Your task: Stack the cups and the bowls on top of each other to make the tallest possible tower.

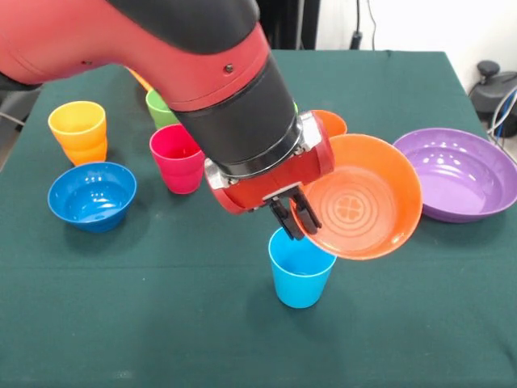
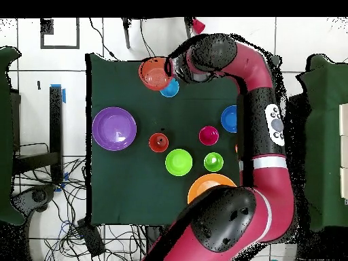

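My gripper (image 1: 292, 217) is shut on the rim of the orange bowl (image 1: 359, 198) and holds it tilted, its inside facing the front camera. The bowl's lower edge is right at the upright light blue cup's (image 1: 300, 271) rim; I cannot tell if they touch. In the overhead view the gripper (image 2: 166, 68) holds the orange bowl (image 2: 155, 73) beside the light blue cup (image 2: 170, 87) near the table's far edge. A magenta cup (image 1: 178, 158), a yellow-orange cup (image 1: 78, 121), a green cup (image 1: 160, 109) and an orange cup (image 1: 331, 121) stand apart.
A purple bowl (image 1: 459, 172) sits at the right and a blue bowl (image 1: 91, 194) at the left. The overhead view shows a light green bowl (image 2: 179, 162) and a large yellow-orange bowl (image 2: 211, 183) near the robot's base. The arm hides part of the table.
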`<state>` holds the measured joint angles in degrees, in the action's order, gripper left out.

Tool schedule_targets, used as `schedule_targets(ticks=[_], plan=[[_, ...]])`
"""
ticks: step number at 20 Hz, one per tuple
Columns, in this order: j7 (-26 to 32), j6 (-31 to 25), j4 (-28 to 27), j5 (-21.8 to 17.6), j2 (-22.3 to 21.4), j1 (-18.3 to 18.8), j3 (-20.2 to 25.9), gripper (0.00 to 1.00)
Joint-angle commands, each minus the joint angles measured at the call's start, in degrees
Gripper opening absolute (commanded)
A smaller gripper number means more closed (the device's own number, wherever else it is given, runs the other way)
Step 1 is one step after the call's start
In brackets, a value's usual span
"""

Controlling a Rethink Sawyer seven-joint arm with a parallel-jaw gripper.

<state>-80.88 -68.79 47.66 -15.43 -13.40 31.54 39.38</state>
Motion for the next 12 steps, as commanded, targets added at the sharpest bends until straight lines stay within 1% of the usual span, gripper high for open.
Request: schedule_targets(ticks=[1,7,12], plan=[[14.5,-12.8,-5.8,-9.0,-3.0,-4.4,-4.0,0.0],[14.6,-19.7,-10.9,-13.0,-1.7,-5.7,-3.6,0.0],[14.8,-20.3,-11.7,-14.5,-1.3,-5.6,-2.8,0.0]])
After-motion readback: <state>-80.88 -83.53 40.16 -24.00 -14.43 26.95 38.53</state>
